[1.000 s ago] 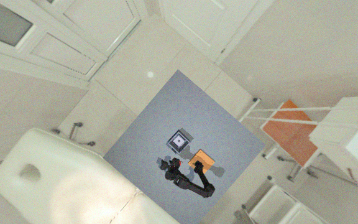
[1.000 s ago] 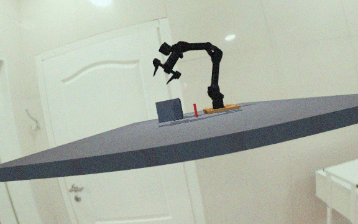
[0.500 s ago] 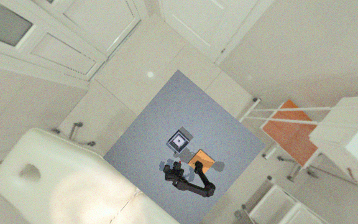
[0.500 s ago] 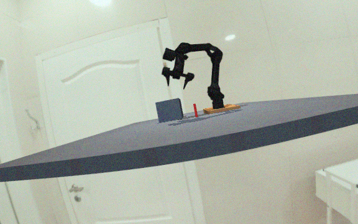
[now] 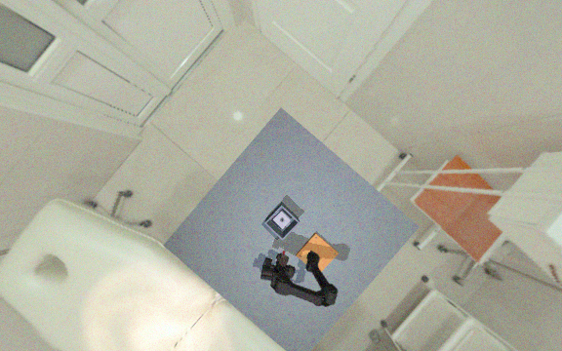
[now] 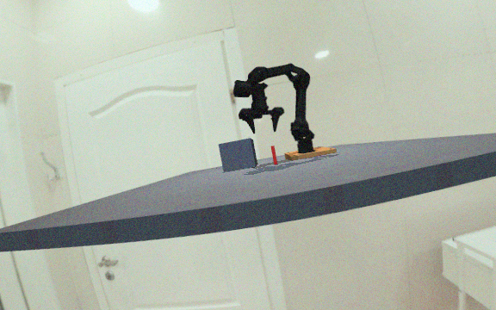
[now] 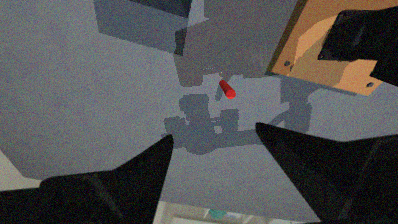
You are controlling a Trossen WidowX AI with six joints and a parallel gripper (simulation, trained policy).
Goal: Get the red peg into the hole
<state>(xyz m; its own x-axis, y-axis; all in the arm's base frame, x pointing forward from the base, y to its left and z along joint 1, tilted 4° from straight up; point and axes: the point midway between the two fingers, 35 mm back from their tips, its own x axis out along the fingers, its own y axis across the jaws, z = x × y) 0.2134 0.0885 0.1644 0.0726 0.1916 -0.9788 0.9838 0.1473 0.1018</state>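
Nearest the wrist camera, the gripper point(image 5: 286, 265) point(image 6: 264, 131) point(image 7: 213, 132) hangs above the tabletop point(image 5: 281, 156) point(image 6: 166, 194) point(image 7: 60, 90), fingers apart, nothing between them. Below the fingertip level, the red peg point(image 5: 284, 253) point(image 6: 274, 155) point(image 7: 227, 89) stands upright on the tabletop, outside the open box point(image 5: 269, 227) point(image 6: 237, 155) point(image 7: 140, 27).
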